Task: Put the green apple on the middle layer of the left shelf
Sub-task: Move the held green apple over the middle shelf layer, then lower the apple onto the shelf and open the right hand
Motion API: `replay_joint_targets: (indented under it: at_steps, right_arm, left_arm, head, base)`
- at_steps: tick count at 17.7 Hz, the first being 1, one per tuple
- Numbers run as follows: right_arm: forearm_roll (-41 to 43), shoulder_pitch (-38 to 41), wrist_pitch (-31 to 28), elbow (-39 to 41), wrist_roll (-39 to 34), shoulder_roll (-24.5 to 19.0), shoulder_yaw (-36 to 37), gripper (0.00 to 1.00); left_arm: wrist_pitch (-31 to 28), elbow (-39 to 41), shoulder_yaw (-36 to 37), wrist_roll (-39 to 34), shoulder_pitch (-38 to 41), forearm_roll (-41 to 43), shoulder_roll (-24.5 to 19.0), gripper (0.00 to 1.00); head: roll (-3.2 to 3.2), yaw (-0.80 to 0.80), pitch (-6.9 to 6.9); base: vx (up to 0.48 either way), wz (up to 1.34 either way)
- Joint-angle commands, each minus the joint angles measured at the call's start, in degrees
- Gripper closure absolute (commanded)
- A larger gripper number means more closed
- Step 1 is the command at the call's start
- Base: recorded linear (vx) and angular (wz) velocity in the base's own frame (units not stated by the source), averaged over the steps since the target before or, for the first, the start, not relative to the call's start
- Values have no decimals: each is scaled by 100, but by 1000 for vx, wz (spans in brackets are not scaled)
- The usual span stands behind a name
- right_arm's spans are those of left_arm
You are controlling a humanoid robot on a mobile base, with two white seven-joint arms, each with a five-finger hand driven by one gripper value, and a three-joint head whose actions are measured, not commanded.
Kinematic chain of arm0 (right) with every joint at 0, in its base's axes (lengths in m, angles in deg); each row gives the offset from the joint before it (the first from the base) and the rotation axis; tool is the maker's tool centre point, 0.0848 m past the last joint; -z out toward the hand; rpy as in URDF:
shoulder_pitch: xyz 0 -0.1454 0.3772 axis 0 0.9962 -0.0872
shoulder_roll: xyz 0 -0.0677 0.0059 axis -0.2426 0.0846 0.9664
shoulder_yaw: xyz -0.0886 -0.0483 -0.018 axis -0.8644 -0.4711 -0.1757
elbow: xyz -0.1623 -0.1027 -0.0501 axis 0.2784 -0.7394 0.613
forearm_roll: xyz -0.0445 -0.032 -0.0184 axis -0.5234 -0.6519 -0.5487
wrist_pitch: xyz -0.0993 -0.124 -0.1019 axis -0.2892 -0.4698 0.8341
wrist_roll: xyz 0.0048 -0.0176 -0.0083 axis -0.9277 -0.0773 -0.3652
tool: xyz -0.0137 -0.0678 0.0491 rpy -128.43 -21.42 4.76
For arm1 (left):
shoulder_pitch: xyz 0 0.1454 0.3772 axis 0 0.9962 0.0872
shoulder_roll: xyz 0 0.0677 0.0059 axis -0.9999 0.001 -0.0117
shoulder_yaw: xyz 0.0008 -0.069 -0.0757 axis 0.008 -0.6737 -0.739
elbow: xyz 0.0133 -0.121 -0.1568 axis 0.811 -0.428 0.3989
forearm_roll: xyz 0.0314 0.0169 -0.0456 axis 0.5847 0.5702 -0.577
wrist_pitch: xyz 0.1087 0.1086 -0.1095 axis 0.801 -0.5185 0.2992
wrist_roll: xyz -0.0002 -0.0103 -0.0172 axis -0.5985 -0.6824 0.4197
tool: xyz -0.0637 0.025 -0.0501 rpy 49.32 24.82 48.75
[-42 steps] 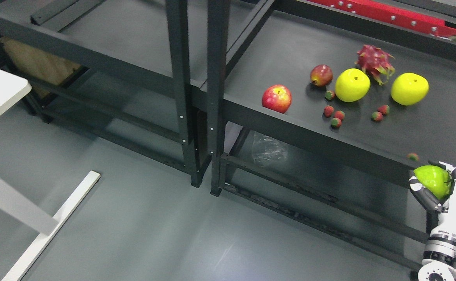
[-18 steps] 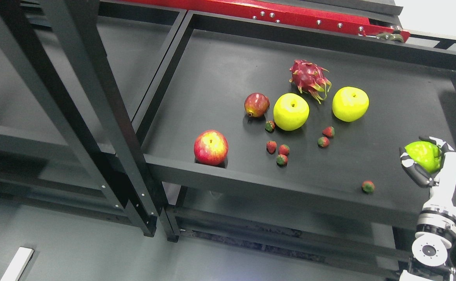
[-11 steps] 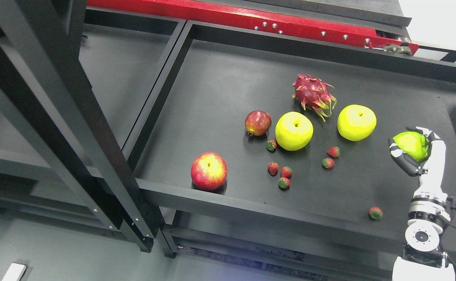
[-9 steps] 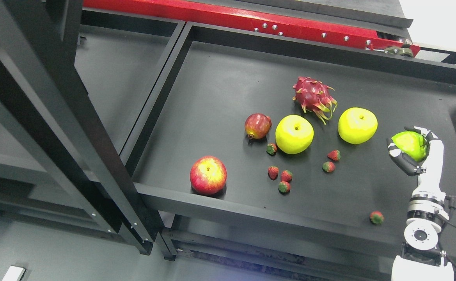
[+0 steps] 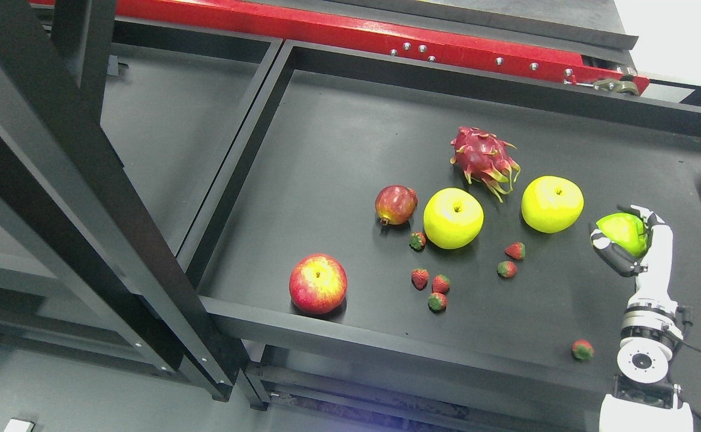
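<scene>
My right hand (image 5: 625,240) rises from the lower right corner, fingers curled around a green apple (image 5: 624,233). It holds the apple above the right part of the black shelf board (image 5: 338,144), just right of a yellow apple (image 5: 551,203). The left shelf's board (image 5: 164,126) lies beyond the black divider rails at the upper left, with nothing on the part that shows. My left arm does not show.
The board carries a red apple (image 5: 318,284), a pomegranate (image 5: 395,204), another yellow apple (image 5: 453,218), a dragon fruit (image 5: 483,158) and several small strawberries (image 5: 431,285). A thick black post (image 5: 80,198) crosses the left side. A red beam (image 5: 386,36) runs along the back.
The camera has swung up and toward the shelf, so the whole picture shifted. My right hand has carried the green apple across the board, close to the right yellow apple.
</scene>
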Motion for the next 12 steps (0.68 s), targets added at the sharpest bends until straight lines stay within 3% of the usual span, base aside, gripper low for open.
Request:
replay_joint_targets:
  at_steps: [1, 6, 12]
  right_arm:
    - [192, -5, -73, -123, 8, -21, -46, 4]
    - [562, -58, 23, -123, -1, -30, -72, 0]
    - [1458, 178, 1069, -114, 44, -30, -248, 0]
  left_arm:
    - [3, 0, 0, -5, 0, 0, -100, 0]
    - [3, 0, 0, -5, 0, 0, -100, 0]
    - [3, 0, 0, -5, 0, 0, -100, 0]
  head:
    - [0, 0, 0]
    - [0, 0, 0]
    - [0, 0, 0]
  base:
    - [0, 0]
    - [0, 0]
    - [0, 0]
